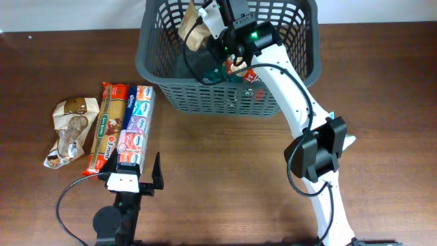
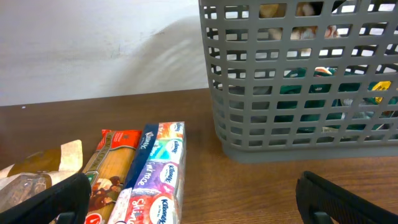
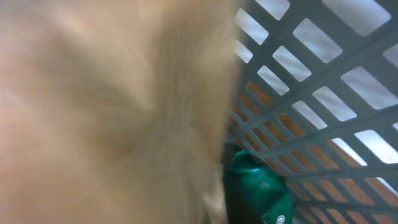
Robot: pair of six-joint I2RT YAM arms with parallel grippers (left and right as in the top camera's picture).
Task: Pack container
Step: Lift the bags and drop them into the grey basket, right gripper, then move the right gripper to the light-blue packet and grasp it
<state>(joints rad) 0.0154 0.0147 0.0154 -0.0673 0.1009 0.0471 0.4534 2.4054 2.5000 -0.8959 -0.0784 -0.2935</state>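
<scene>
The dark grey lattice basket (image 1: 205,102) stands at the back centre of the table; it also shows in the left wrist view (image 2: 298,143) and the right wrist view (image 3: 323,81). My right gripper (image 1: 213,22) is inside the basket's upper part, opening beside a tan paper packet (image 1: 193,29) that fills the right wrist view as a blur (image 3: 112,106). A green packet (image 1: 220,71) and a red one (image 1: 251,77) lie in the basket. My left gripper (image 1: 136,172) is open and empty near the front edge, fingers wide (image 2: 199,199).
On the left of the table lie a Kleenex tissue pack (image 1: 135,123) (image 2: 155,174), a spaghetti packet (image 1: 109,126) (image 2: 115,165) and a brown paper snack bag (image 1: 68,130) (image 2: 37,171). The green packet (image 3: 258,190) rests against the basket wall.
</scene>
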